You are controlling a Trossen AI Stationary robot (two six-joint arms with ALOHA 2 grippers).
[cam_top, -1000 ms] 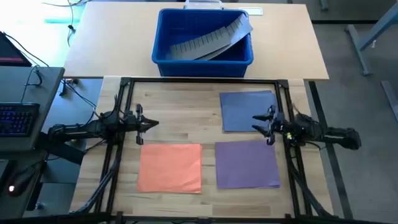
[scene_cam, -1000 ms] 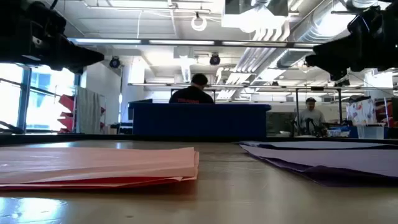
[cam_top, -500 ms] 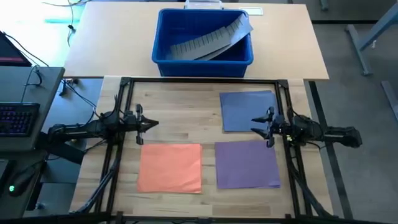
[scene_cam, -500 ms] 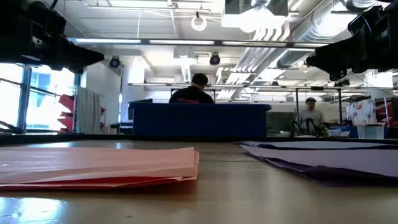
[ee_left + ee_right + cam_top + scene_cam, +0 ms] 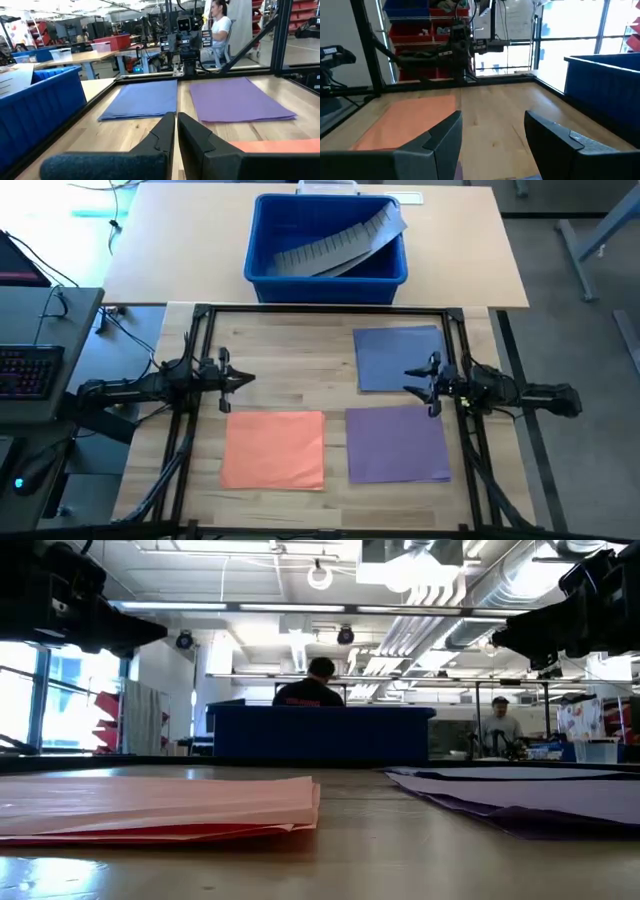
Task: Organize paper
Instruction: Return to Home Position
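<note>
Three tidy piles on the wooden table (image 5: pixel 300 355): orange paper (image 5: pixel 272 449) at the near left, purple paper (image 5: pixel 397 443) just beside it, blue paper (image 5: pixel 400 358) behind the purple. The left gripper (image 5: pixel 243 379) hangs by the left rail, fingers pressed together. The right gripper (image 5: pixel 415 383) hovers where blue meets purple, fingers spread. Beyond sit a blue bin (image 5: pixel 326 240) and a person (image 5: pixel 312 686) in the workshop.

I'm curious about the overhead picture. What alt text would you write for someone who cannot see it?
Three stacks lie on a wooden table: orange paper, purple paper beside it, and blue paper between the purple and a blue bin holding a grey ridged strip. The left arm and right arm reach in from opposite sides, holding nothing.
</note>
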